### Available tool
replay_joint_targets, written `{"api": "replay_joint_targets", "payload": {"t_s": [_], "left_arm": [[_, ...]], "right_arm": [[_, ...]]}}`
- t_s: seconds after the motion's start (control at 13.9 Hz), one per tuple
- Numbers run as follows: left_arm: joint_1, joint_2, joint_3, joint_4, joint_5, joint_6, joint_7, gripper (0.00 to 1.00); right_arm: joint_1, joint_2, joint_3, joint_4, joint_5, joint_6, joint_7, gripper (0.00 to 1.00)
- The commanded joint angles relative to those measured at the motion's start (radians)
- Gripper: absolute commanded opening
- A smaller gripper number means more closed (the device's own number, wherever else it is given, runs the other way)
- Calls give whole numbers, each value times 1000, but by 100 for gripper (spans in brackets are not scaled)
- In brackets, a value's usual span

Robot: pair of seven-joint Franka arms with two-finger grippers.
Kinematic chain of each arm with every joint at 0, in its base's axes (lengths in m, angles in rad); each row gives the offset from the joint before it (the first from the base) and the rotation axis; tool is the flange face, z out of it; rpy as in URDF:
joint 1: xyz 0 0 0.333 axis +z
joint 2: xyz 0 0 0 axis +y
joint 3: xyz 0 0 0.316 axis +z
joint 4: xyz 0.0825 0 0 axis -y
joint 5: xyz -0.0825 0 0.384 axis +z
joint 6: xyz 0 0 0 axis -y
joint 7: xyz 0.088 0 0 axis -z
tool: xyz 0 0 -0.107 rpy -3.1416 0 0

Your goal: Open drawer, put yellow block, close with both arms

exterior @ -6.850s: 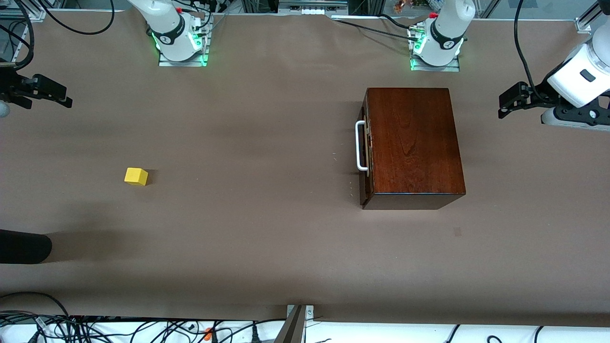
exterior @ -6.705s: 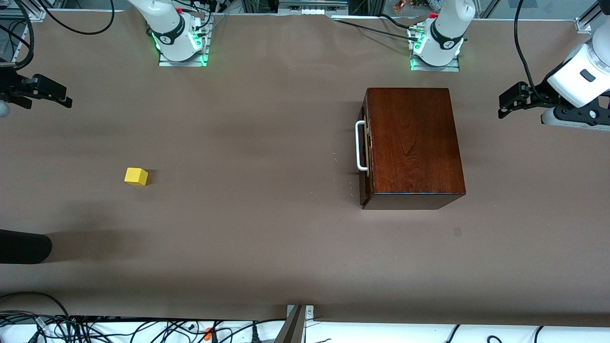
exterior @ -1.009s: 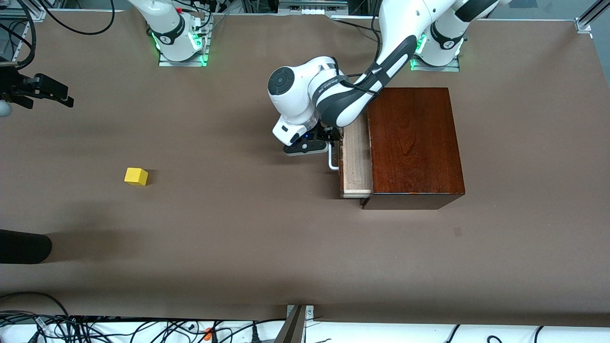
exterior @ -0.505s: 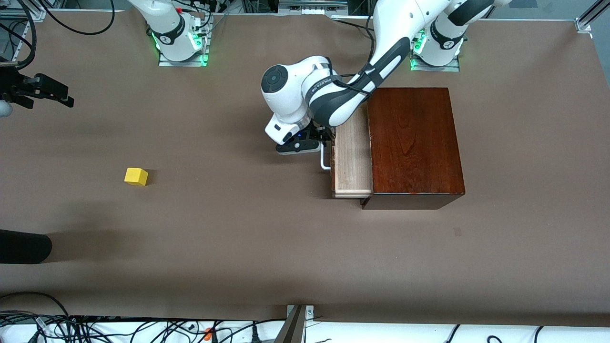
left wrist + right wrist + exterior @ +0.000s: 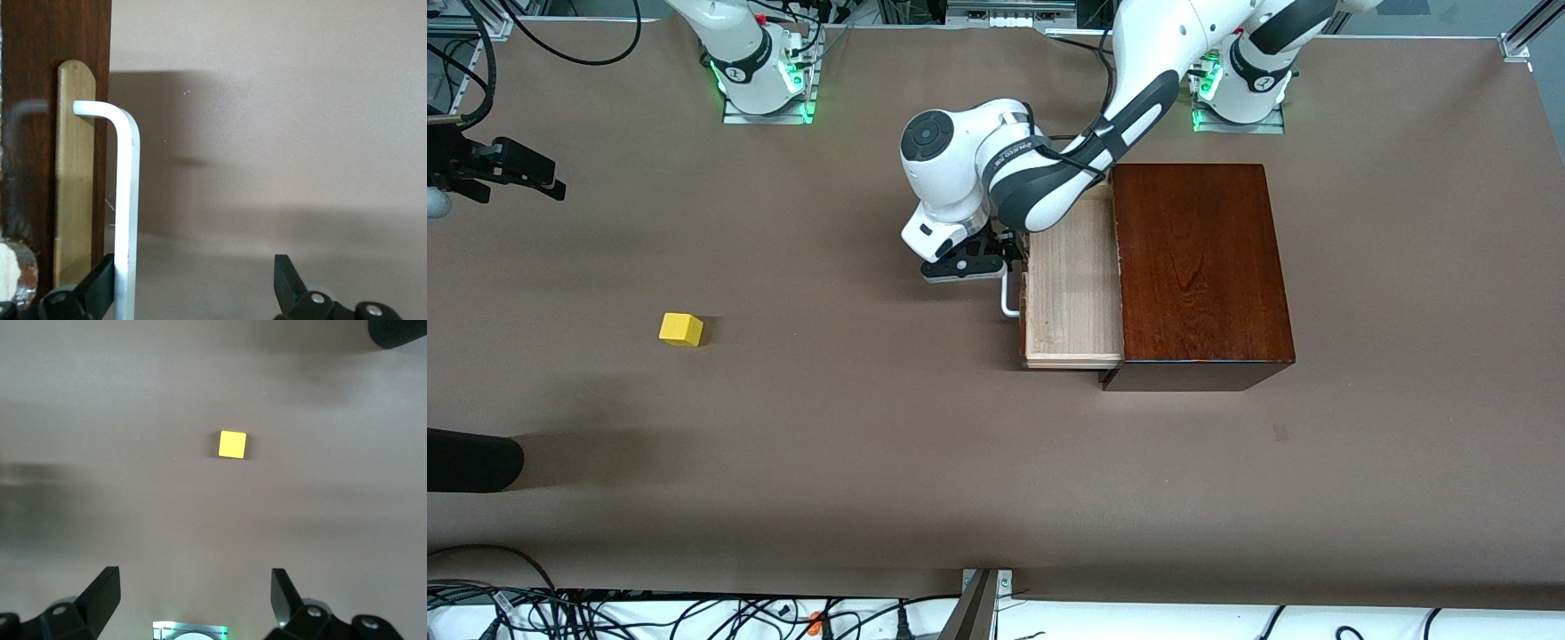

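The left end effector [image 5: 1007, 267], spread, is hooking the handle [image 5: 125, 200] to draw the drawer [image 5: 1069, 293] out. The right end effector [image 5: 193, 597] is waiting spread above the counter [image 5: 871, 444], eyeing the yellow block [image 5: 680, 329].

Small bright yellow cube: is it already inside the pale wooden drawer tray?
No, the small bright yellow cube sits on the brown table, apart from the pale wooden drawer tray.

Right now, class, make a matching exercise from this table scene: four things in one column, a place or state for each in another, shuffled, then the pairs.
Things:
1. drawer
2. yellow block
3. left gripper
4. right gripper

Places or states:
A. hooked round the white handle
B. open, at the right arm's end of the table
C. partly out of the dark box
D. on the bare table

Pairs: 1-C, 2-D, 3-A, 4-B
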Motion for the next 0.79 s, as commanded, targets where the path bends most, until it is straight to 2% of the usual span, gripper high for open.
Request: {"api": "replay_joint_targets", "payload": {"t_s": [0.0,0.22,0.36,0.5,0.72], "left_arm": [[-17,26,-13,65,-21,22,-11,100],[14,-41,-17,57,-47,0,-4,100],[41,-100,-25,46,-56,-64,2,100],[81,-167,-25,39,-125,-110,53,100],[196,-284,-25,3,-249,-184,200,100]], "right_arm": [[-6,9,6,24,-1,-20,-9,100],[-6,9,6,24,-2,-20,-9,100],[-6,9,6,24,-2,-20,-8,100],[-6,11,6,24,-4,-20,-9,100],[0,24,9,21,-13,-45,-3,100]]}}
